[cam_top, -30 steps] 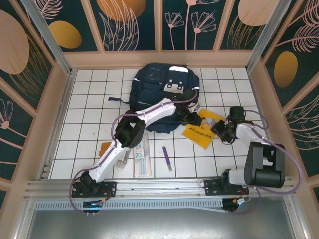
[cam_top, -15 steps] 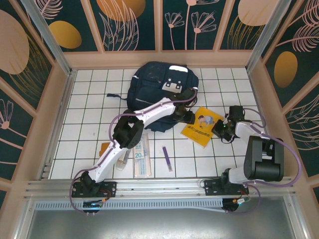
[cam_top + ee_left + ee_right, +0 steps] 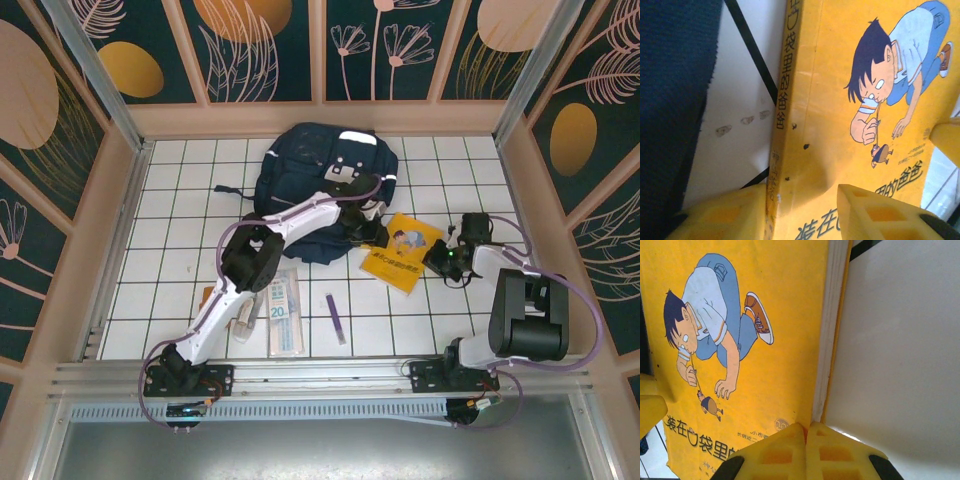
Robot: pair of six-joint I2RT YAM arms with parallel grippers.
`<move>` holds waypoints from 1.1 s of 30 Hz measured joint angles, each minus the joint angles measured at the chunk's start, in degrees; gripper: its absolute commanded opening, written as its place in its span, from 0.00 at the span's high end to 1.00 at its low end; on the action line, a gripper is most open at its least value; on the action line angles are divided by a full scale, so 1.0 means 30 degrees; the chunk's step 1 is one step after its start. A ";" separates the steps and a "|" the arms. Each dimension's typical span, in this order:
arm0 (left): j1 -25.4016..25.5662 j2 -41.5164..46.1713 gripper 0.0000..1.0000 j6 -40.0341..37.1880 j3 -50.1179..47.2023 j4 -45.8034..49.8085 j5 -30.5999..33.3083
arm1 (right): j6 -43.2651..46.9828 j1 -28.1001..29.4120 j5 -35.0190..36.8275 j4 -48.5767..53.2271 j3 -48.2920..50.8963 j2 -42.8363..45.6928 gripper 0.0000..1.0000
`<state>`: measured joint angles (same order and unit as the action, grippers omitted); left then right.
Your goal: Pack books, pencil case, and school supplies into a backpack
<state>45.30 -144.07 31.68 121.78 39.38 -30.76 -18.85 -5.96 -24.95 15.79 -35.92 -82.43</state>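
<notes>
Yellow fingers (image 3: 875,215) of the left gripper (image 3: 802,196) stand partly apart astride the spine edge of the yellow booklet (image 3: 840,100), one over the cover and one on the table side. We see no squeeze on the booklet, though the fingertips are cut off by the bottom of the left wrist view. The right gripper (image 3: 806,432) has its fingers (image 3: 780,455) pressed together with no gap, at the booklet's (image 3: 765,315) page edge. We cannot tell whether anything thin is pinched between them. From above, the navy backpack (image 3: 300,170) lies at the far middle of the white tiled table (image 3: 180,200), and the left arm crosses its near part but leaves the near edge showing. The yellow booklet (image 3: 405,255) lies flat just right of the backpack's near corner, between the left gripper (image 3: 372,235) and the right gripper (image 3: 445,262); its print is too small for us to read from there. The long clear pack (image 3: 282,315) with the blue "20" label lies near the front, beside the left arm. The orange-brown rectangle (image 3: 210,297) shows a corner from under that arm. The purple pen (image 3: 335,318) lies apart to the right of the pack. The small greyish packet (image 3: 245,322) is half covered and hard to make out.
</notes>
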 measured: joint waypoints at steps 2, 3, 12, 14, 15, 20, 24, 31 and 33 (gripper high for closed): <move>-0.0153 0.0262 0.69 0.0313 -0.0750 -0.0772 -0.0452 | 0.0066 0.0000 -0.0044 -0.0080 0.0029 0.0000 0.95; -0.0219 0.0415 0.70 0.0481 -0.1137 -0.1151 -0.0605 | 0.0109 -0.0007 -0.0066 -0.0117 0.0044 0.0000 0.95; -0.0321 0.1508 0.75 0.1741 -0.2885 -0.3526 -0.1173 | 0.0022 -0.0219 -0.0670 -0.1202 0.0663 0.0146 0.95; -0.0342 0.1668 0.79 0.1996 -0.2878 -0.3854 -0.1173 | 0.0022 -0.0219 -0.0721 -0.1384 0.0780 0.0226 0.94; -0.0350 0.1770 0.81 0.2033 -0.2871 -0.3985 -0.1166 | 0.0007 -0.0219 -0.0729 -0.1508 0.0867 0.0299 0.94; -0.0350 0.1902 0.97 0.2084 -0.2346 -0.4036 -0.1056 | -0.0204 -0.0219 -0.1158 -0.1909 0.1428 0.1100 0.85; -0.0153 0.2433 1.00 0.1960 -0.2331 -0.3759 -0.0350 | -0.0495 -0.0015 -0.1290 -0.2011 0.1741 0.2477 0.68; 0.0248 0.5799 1.00 0.1814 -0.3847 -0.4546 0.1515 | -0.1406 0.0350 -0.1246 -0.2586 0.1785 0.6666 0.44; 0.0248 0.6783 1.00 0.1814 -0.4044 -0.4801 0.1639 | -0.1472 0.0401 -0.1362 -0.3016 0.1778 0.7337 0.37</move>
<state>46.04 -123.72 37.12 109.65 24.97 -25.85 -23.27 -4.75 -29.04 6.74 -30.59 -60.42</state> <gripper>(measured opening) 0.089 0.512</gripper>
